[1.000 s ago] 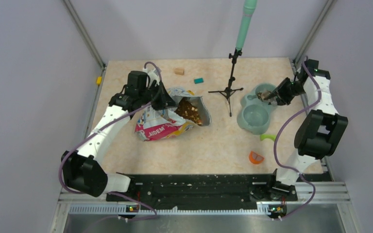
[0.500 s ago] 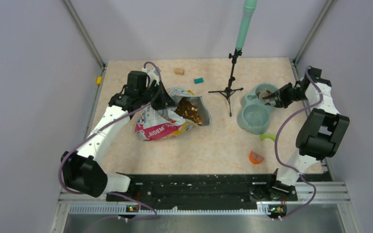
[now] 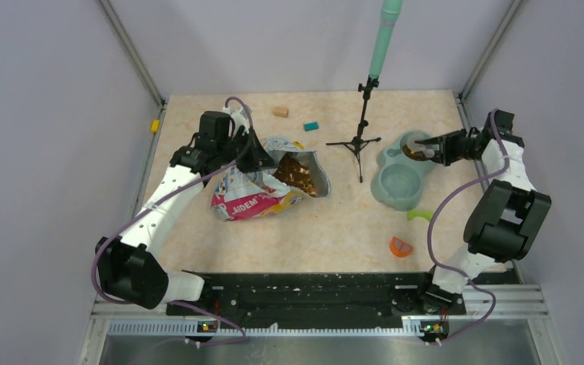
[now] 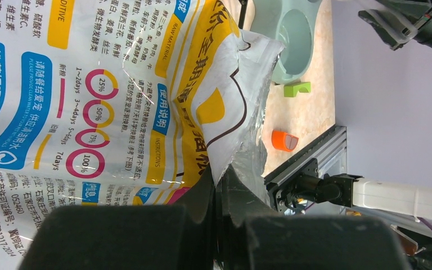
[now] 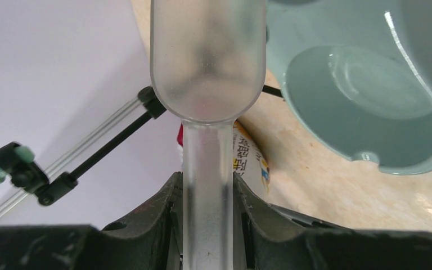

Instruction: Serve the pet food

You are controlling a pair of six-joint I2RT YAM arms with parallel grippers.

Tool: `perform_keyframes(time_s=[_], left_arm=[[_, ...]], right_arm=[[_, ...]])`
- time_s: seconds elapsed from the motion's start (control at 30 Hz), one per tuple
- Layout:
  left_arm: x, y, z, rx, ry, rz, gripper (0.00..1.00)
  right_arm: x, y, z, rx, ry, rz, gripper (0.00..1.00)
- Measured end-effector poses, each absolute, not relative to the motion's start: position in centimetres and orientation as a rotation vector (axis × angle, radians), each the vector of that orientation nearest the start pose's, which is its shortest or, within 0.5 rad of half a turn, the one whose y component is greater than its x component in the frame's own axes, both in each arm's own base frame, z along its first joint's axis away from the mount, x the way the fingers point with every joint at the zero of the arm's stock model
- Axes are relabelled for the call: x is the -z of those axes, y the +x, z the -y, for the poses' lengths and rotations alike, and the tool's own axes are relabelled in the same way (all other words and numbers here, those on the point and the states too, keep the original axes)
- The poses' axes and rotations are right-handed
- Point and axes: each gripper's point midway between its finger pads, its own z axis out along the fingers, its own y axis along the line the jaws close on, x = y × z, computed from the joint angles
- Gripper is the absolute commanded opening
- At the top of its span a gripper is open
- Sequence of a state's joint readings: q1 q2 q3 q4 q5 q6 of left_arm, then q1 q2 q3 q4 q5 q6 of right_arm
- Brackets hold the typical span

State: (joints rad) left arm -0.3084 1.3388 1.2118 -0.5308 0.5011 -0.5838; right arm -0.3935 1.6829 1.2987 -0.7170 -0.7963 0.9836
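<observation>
The pet-food bag (image 3: pixel 258 194) lies on its side, its mouth open on a heap of brown kibble (image 3: pixel 298 173). My left gripper (image 3: pixel 255 157) is shut on the bag's upper edge and holds the mouth open. In the left wrist view the fingers pinch the foil rim (image 4: pixel 242 169). My right gripper (image 3: pixel 436 149) is shut on the handle of a clear plastic scoop (image 3: pixel 423 147) over the far cup of the teal double bowl (image 3: pixel 386 158). Some brown kibble (image 3: pixel 412 153) lies in that cup. The near cup (image 5: pixel 365 101) is empty. The scoop's bowl (image 5: pixel 207 56) shows no kibble from behind.
A black tripod stand (image 3: pixel 359 141) with a teal pole stands between bag and bowl. A tan block (image 3: pixel 280 112) and a teal block (image 3: pixel 311 126) lie at the back. A green piece (image 3: pixel 418 215) and an orange cup (image 3: pixel 401 246) lie in front of the bowl.
My right gripper has turned, and the scoop now points left over the far cup. The left arm and the bag have not moved.
</observation>
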Motion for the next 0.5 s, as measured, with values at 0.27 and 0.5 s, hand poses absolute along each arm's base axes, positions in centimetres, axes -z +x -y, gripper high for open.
perform_keyframes(time_s=[0.27,0.5], left_arm=[[-23.8,31.0,20.8,1.023,-0.030,-2.345,0.00],[-23.9,31.0,20.7,1.014,-0.035,-2.344,0.00]], right_arm=[[-19.1,38.2,-0.9,-1.332,1.457,-2.140,0.00],[-19.0,36.8,-1.4,-1.323,1.437,-2.149,0.00]])
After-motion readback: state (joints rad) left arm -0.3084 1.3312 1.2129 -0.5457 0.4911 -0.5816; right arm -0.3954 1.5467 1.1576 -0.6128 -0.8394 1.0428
